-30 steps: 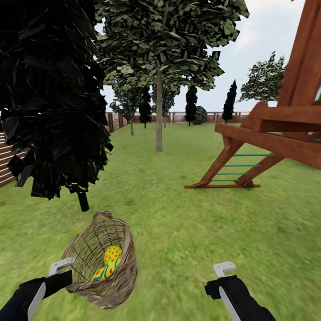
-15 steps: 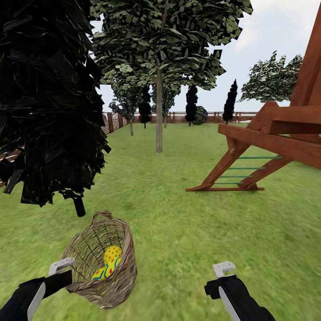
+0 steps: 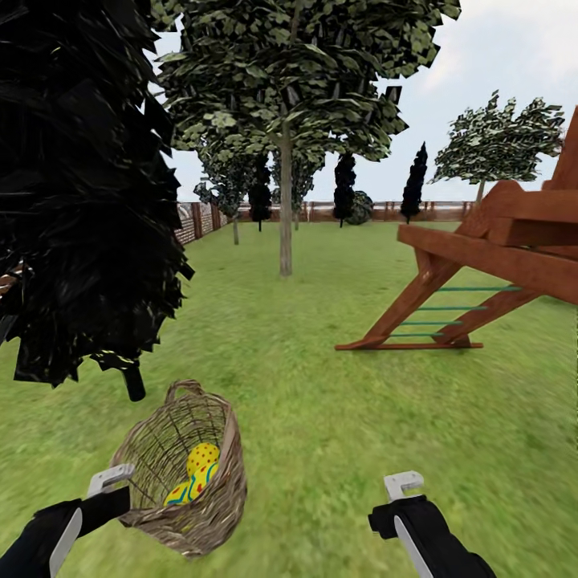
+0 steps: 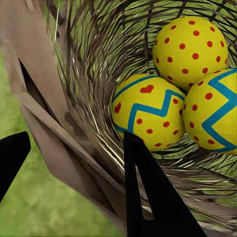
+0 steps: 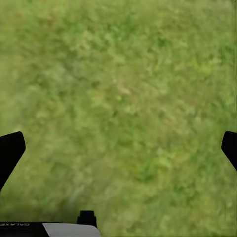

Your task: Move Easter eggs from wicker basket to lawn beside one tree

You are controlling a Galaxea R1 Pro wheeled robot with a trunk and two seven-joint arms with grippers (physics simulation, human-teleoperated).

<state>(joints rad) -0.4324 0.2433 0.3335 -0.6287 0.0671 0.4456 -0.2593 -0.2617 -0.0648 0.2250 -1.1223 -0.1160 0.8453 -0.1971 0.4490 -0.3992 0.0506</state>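
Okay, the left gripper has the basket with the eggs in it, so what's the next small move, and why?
Probably roll on forward toward the pale-trunked tree ahead. The left gripper is clamped on the wicker basket wall, all three eggs sit inside, and the tree is well up the lawn, so nothing can be set beside it yet. The right gripper hangs open over grass.

Three Easter eggs (image 4: 170, 94) lying clustered in the wicker basket (image 4: 84, 74), left gripper (image 4: 74, 163) clamping the basket's rim, one finger (image 4: 148, 192) reaching inside, lawn (image 4: 29, 207) showing beyond.
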